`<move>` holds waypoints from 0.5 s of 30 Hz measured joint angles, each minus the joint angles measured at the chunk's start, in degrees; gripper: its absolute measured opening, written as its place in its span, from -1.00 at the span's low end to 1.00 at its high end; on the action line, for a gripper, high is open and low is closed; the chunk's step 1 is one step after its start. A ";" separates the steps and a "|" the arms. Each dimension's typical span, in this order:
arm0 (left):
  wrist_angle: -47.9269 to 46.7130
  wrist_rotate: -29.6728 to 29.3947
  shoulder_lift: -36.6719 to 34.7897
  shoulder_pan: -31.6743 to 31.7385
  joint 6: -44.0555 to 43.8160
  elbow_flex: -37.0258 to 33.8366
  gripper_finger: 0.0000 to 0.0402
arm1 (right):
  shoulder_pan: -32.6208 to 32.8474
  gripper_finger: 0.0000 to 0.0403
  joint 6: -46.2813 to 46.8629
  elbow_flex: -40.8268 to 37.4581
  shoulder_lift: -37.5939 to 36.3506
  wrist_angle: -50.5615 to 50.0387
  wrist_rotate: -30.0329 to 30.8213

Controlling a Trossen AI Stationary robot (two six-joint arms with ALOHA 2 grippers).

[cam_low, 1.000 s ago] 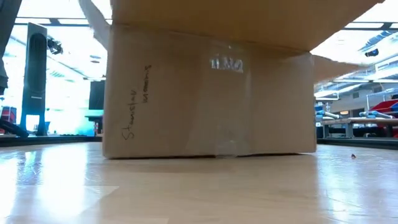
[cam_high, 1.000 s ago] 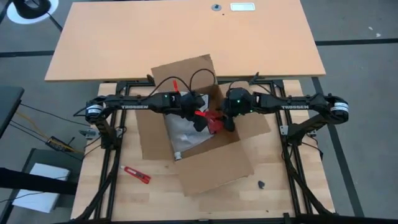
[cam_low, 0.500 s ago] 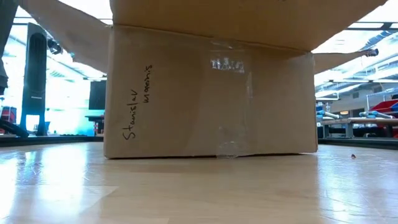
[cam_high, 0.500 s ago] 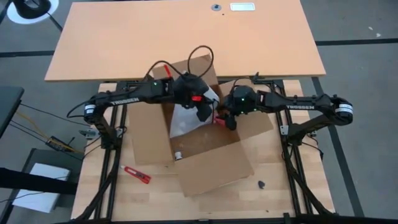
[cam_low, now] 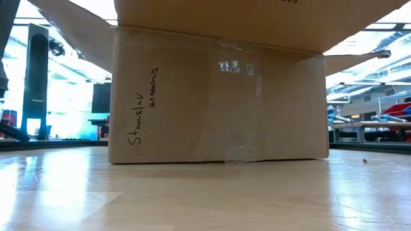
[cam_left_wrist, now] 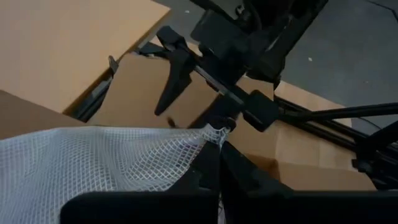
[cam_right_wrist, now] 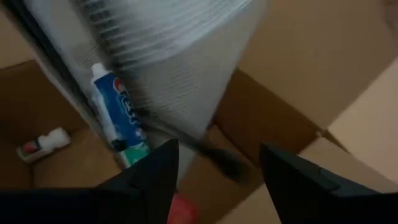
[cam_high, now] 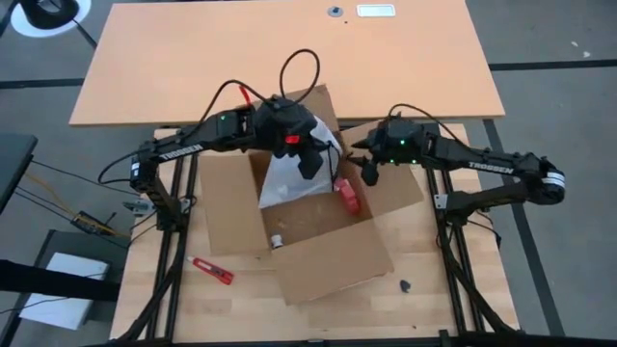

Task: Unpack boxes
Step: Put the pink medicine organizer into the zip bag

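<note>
Since the earlier frame our left gripper [cam_high: 310, 166] has risen toward the far side of the carton [cam_high: 328, 255], pulling the white mesh bag [cam_high: 289, 178] higher, and our right gripper [cam_high: 369, 173] has drawn back to the right, leaving a red item [cam_high: 346, 196] lying in the carton.

Our carton stands open in the middle of the table [cam_high: 463, 318], flaps spread. At the left, our jaws are clamped together on a corner of the mesh. We judge that we should lift slowly and straight up, so the bag clears the carton wall without snagging.

At the right, our jaws stand apart and hold nothing, hovering over the carton's right flap. A toothpaste tube [cam_right_wrist: 118, 109] and a small bottle [cam_right_wrist: 43, 144] remain inside.
</note>
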 joint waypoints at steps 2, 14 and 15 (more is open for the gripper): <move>0.52 0.02 0.02 -0.04 0.00 0.42 -0.98 | -0.30 0.13 0.28 0.00 0.20 0.15 -0.75; 1.31 0.00 -0.02 -0.04 -0.24 0.49 -0.98 | 2.38 0.13 3.31 0.04 4.73 3.97 -8.32; 1.41 0.00 -0.02 -0.04 -0.24 0.49 -0.98 | 2.50 0.13 3.20 0.08 5.28 5.01 -7.84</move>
